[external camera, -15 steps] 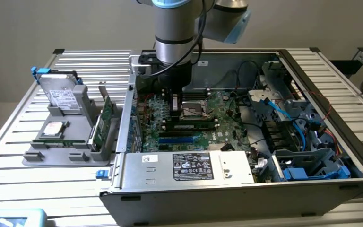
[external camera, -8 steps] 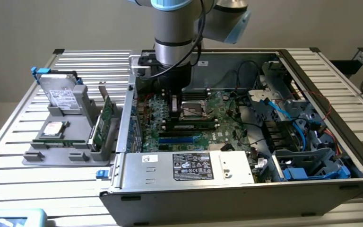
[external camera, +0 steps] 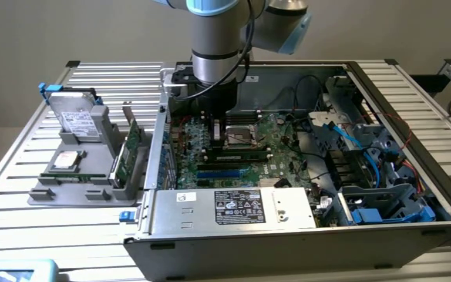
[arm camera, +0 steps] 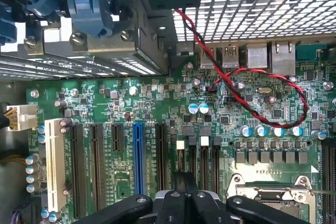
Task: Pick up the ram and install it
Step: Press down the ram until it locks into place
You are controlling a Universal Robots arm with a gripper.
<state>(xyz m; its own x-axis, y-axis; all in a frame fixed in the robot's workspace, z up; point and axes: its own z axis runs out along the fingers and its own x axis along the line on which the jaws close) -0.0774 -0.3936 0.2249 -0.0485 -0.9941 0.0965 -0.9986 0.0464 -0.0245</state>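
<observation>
The arm reaches down into the open computer case [external camera: 390, 88]. My gripper [external camera: 212, 151] hangs low over the motherboard [external camera: 276, 132], just beside the CPU socket [external camera: 239, 137]. The ram [external camera: 245, 157] is a slim green and black stick lying along a memory slot, in front of the socket. My gripper is at the end of the stick toward the exterior view's left. I cannot tell whether it touches the stick. In the wrist view the black fingers [arm camera: 173, 203] are pressed together and my gripper [arm camera: 184, 195] is shut, with nothing visible between them.
A blue expansion slot lies just in front of the ram. The power supply [external camera: 234, 205] fills the case's near side, and drive bays with cables [external camera: 351, 147] fill the exterior view's right. A grey holder [external camera: 69, 191] outside the case carries a green expansion card [external camera: 131, 144] and a drive [external camera: 77, 117].
</observation>
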